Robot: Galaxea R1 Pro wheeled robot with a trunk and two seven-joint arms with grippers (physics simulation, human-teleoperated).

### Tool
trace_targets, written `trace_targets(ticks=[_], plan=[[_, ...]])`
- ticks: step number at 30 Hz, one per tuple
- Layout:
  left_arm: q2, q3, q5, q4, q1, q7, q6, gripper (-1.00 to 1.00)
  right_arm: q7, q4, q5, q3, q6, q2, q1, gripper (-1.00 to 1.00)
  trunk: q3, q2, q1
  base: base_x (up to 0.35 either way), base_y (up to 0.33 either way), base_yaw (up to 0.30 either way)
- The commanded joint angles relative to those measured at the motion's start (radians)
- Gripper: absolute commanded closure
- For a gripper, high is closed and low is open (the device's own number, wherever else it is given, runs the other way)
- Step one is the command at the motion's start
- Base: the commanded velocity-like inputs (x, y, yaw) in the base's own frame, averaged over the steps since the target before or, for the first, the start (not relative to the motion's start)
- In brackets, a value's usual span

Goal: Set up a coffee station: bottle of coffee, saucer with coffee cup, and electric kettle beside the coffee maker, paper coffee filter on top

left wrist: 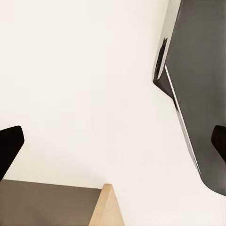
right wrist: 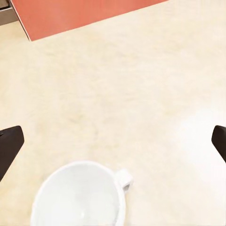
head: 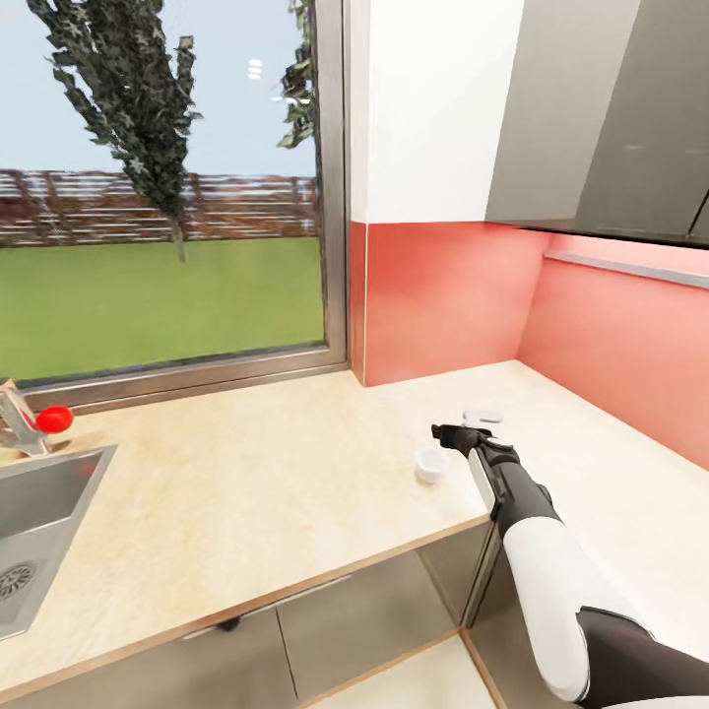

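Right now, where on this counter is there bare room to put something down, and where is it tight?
The kitchen countertop lies bare between the sink and the coffee cup, from the window sill to the front edge. More bare worktop runs along the red backsplash on the right. It is tight where the cup and the open right gripper sit together.

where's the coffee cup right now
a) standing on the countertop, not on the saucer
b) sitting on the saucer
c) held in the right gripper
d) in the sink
a: the coffee cup stands on the bare kitchen countertop, and the right gripper hangs open above it, with the fingertips wide of the cup in the right wrist view.
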Motion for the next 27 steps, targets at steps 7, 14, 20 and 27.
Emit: trace_targets(ticks=[7, 14, 20, 27], plan=[[-0.001, 0.006, -0.004, -0.002, 0.001, 0.001, -0.002, -1.00, 0.003, 0.002, 0.011, -0.005, 0.055, 0.001, -0.001, -1.00, -0.002, -0.002, 0.001, 0.024, 0.000, 0.000], [-0.002, 0.006, -0.004, -0.001, 0.002, 0.001, -0.004, -1.00, -0.002, 0.041, 0.010, -0.006, 0.235, 0.001, -0.001, -1.00, -0.002, -0.002, 0.001, 0.001, 0.000, 0.000], [-0.002, 0.006, -0.004, -0.001, 0.002, 0.000, -0.004, -1.00, -0.006, 0.040, 0.012, -0.007, 0.298, 0.002, -0.001, -1.00, -0.002, -0.002, 0.001, 0.000, 0.000, 0.000], [-0.002, 0.006, -0.004, 0.009, 0.002, -0.001, -0.005, -1.00, -0.085, 0.033, 0.010, -0.007, 0.349, 0.007, -0.001, -1.00, -0.002, -0.002, 0.001, 0.000, 0.000, 0.000]])
